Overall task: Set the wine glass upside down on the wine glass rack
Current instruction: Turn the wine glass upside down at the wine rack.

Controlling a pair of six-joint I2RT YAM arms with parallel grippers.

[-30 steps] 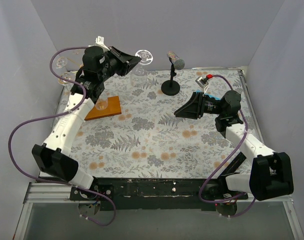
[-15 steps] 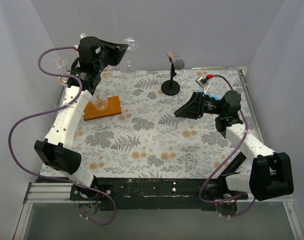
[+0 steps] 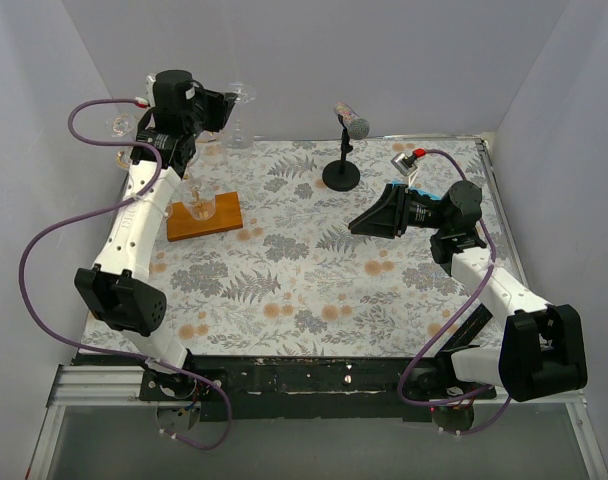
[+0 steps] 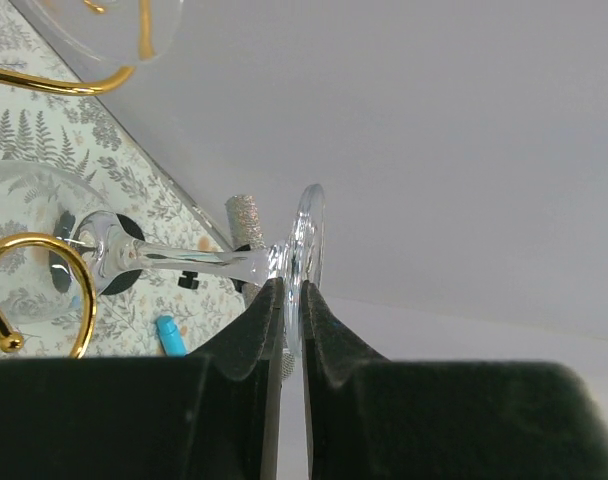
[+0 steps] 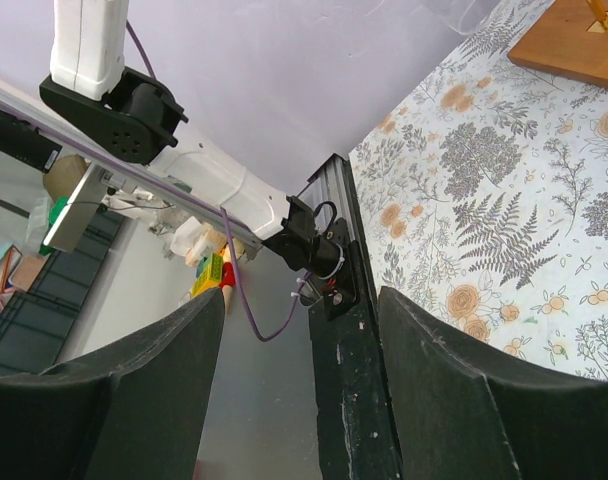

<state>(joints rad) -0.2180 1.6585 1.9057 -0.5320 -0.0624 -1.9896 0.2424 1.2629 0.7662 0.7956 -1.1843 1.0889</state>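
My left gripper (image 3: pixel 231 101) is raised at the back left and shut on the foot (image 4: pixel 309 245) of a clear wine glass (image 3: pixel 240 118). In the left wrist view the gripper (image 4: pixel 289 292) holds the foot edge-on, and the stem (image 4: pixel 184 263) runs left to the bowl. The bowl lies beside a gold spiral arm (image 4: pixel 36 237) of the wine glass rack. The rack's orange-brown wooden base (image 3: pixel 219 217) lies on the mat below the left arm. Its thin wire is barely visible from above. My right gripper (image 3: pixel 369 222) hangs open and empty over the mat's right half (image 5: pixel 299 300).
Other clear glasses (image 3: pixel 119 125) hang on the rack's left side, and one (image 4: pixel 104 25) shows at the top of the left wrist view. A black microphone stand (image 3: pixel 342 172) stands at the back centre. White walls enclose the table. The wooden base (image 5: pixel 584 40) shows in the right wrist view.
My left arm has swung the held glass left and back, from near the back centre toward the rack's top. The right arm has not moved.
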